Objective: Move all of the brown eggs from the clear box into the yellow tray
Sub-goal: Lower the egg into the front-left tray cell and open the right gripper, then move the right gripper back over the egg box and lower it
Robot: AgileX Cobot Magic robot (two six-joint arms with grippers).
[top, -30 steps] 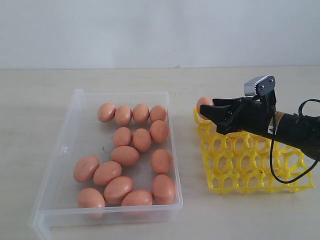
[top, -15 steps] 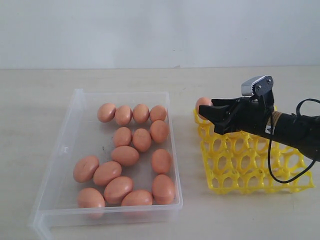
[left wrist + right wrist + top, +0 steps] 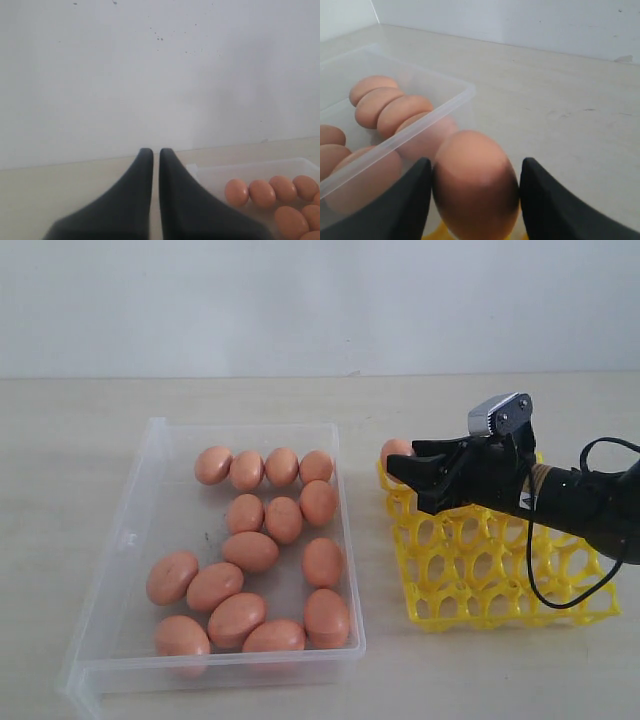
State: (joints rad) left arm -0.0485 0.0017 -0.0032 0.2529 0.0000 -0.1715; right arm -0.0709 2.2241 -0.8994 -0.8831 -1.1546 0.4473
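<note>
Several brown eggs (image 3: 250,551) lie in the clear box (image 3: 150,502) on the left. On the right stands the yellow tray (image 3: 500,582). My right gripper (image 3: 404,468) reaches over the tray's far left corner and is shut on one brown egg (image 3: 472,192), a finger close on each side. Yellow plastic shows just under that egg. In the exterior view this egg (image 3: 395,449) peeks out behind the fingertips. My left gripper (image 3: 152,151) is shut and empty, hanging off to one side of the box, and it is not in the exterior view.
The box's near wall (image 3: 420,125) stands close beside the held egg, with more eggs behind it. A black cable (image 3: 560,590) loops from the right arm over the tray. Bare tabletop lies between box and tray.
My right gripper has moved a little to the left with the egg. The yellow tray has slid left along with it. The eggs in the box lie as before.
</note>
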